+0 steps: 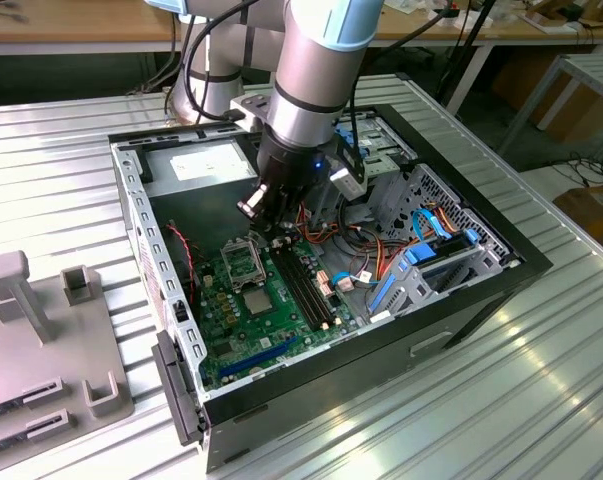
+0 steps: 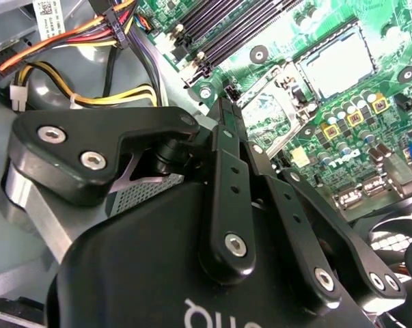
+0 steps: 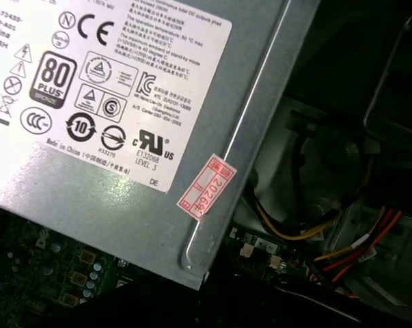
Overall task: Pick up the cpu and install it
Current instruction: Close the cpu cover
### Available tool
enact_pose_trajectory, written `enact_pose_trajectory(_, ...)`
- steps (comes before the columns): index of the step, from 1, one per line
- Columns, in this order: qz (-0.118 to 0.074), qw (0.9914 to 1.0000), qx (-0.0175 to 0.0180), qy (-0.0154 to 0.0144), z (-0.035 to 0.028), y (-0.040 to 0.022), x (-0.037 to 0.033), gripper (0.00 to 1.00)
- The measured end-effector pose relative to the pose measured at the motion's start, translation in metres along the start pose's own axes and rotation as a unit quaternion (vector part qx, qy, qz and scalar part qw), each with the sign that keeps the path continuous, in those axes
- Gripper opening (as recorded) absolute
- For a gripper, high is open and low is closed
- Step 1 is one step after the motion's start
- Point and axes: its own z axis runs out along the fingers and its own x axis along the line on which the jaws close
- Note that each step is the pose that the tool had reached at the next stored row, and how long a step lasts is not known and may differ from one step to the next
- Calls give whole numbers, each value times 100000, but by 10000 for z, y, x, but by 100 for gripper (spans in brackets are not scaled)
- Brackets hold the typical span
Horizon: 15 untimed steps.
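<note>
My gripper (image 1: pixel 278 230) hangs inside the open computer case, just above the green board (image 1: pixel 249 325) and beside the black square-framed socket (image 1: pixel 243 262). In the second wrist view the gripper's (image 2: pixel 223 104) black links run down to a point over the board (image 2: pixel 287 37). The socket (image 2: pixel 335 63) lies a little beyond that point and has a pale square surface inside its frame. A metal hinged frame (image 2: pixel 268 102) stands next to it. The pale square is the cpu. It shows as a grey square in the exterior view.
Black memory slots (image 1: pixel 303 285) run beside the socket. The grey power supply (image 3: pixel 124 171) sits at the case's back, with bundles of coloured cables (image 2: pixel 89 41) close to the gripper. A blue drive bracket (image 1: pixel 421 262) stands at the exterior view's right, and grey fixtures (image 1: pixel 41 330) stand on the table outside the case.
</note>
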Motion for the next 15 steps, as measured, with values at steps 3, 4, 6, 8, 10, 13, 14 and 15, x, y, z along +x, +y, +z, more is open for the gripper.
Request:
enact_pose_trajectory(3,-589,99998,38,17,0,-1,-1,11)
enact_pose_trajectory(4,-596,99998,38,16,0,-1,-2,11)
enact_pose_trajectory(6,-594,99998,38,16,-1,-2,-6,11)
enact_pose_trajectory(8,-600,99998,34,12,0,0,-14,11)
enact_pose_trajectory(10,-701,99998,38,15,1,1,-23,11)
enact_pose_trajectory(13,-1732,99985,96,42,8,1,-31,11)
enact_pose_trajectory(14,-2244,99975,125,58,10,1,-32,11)
enact_pose_trajectory(15,-2696,99964,148,69,12,0,-32,11)
